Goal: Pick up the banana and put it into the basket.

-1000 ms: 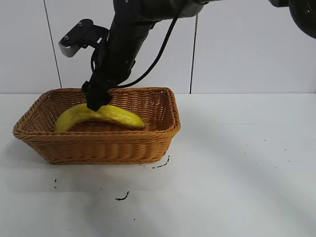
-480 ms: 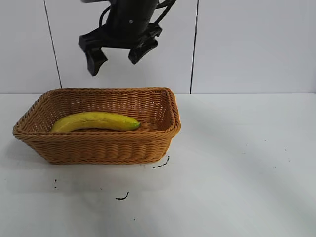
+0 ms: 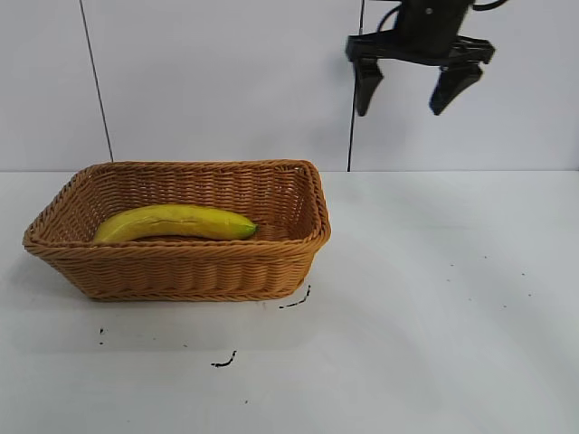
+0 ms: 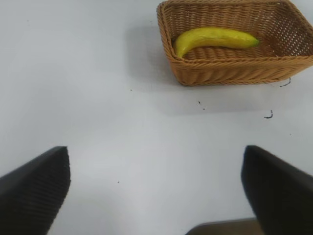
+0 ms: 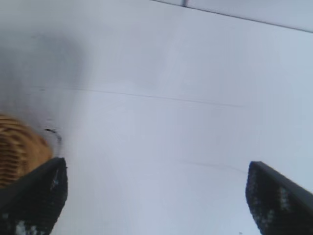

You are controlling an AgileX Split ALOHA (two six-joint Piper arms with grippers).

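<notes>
The yellow banana (image 3: 172, 221) lies lengthwise inside the tan wicker basket (image 3: 181, 271) at the left of the white table. My right gripper (image 3: 402, 107) hangs high above the table, to the right of the basket, open and empty. In the right wrist view its gripper (image 5: 156, 196) is spread wide over bare table, with a corner of the basket (image 5: 17, 152) at the edge. My left gripper (image 4: 156, 196) is open and empty, far from the basket (image 4: 234, 73), where the banana (image 4: 215, 38) shows. The left arm is out of the exterior view.
Small black marks (image 3: 224, 362) dot the white table in front of the basket, one (image 3: 296, 301) close to its corner. A white wall with dark vertical seams (image 3: 94, 81) stands behind. A brown edge (image 4: 225, 227) shows under the left gripper.
My right gripper let go of the banana in the basket, rose with its fingers open, then swung away to the right. The banana has settled flat in the basket.
</notes>
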